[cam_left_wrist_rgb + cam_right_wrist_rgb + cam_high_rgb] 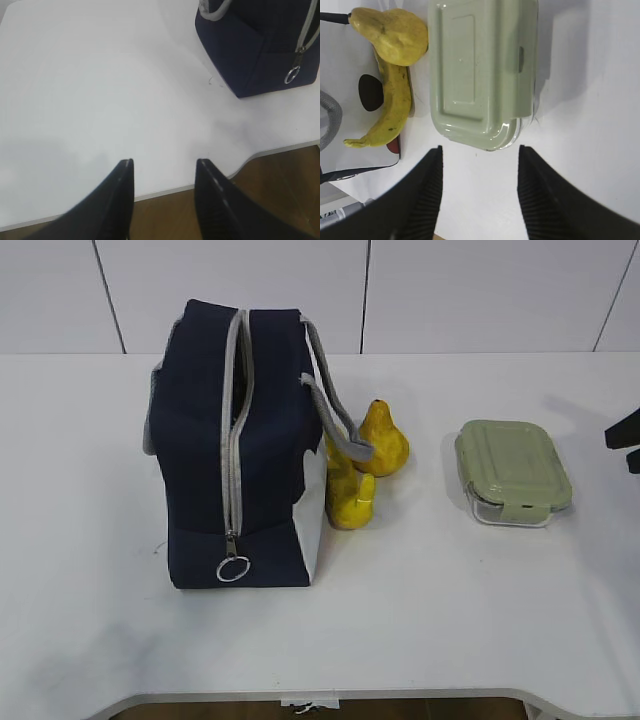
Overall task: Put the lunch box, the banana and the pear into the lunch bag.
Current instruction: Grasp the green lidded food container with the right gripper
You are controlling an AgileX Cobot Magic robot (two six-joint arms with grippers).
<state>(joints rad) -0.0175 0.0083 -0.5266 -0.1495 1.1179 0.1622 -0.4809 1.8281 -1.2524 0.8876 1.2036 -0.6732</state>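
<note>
The navy lunch bag (pixel 240 450) lies on the white table with its grey zipper facing up and the ring pull (pixel 233 568) at the near end. The banana (pixel 348 495) and the pear (pixel 381 437) lie against the bag's white side panel. The lunch box (pixel 512 470) with its sage-green lid sits to their right. My right gripper (pixel 480 150) is open and empty, just short of the lunch box (pixel 480 70); the pear (pixel 395 35) and banana (pixel 390 115) are to its left. My left gripper (pixel 164 162) is open and empty over the table's front edge, well away from the bag (pixel 260 45).
A dark part of the right arm (pixel 625 432) shows at the right edge of the exterior view. The table's front edge (pixel 165 190) runs under the left gripper, with brown floor below. White wall panels stand behind the table.
</note>
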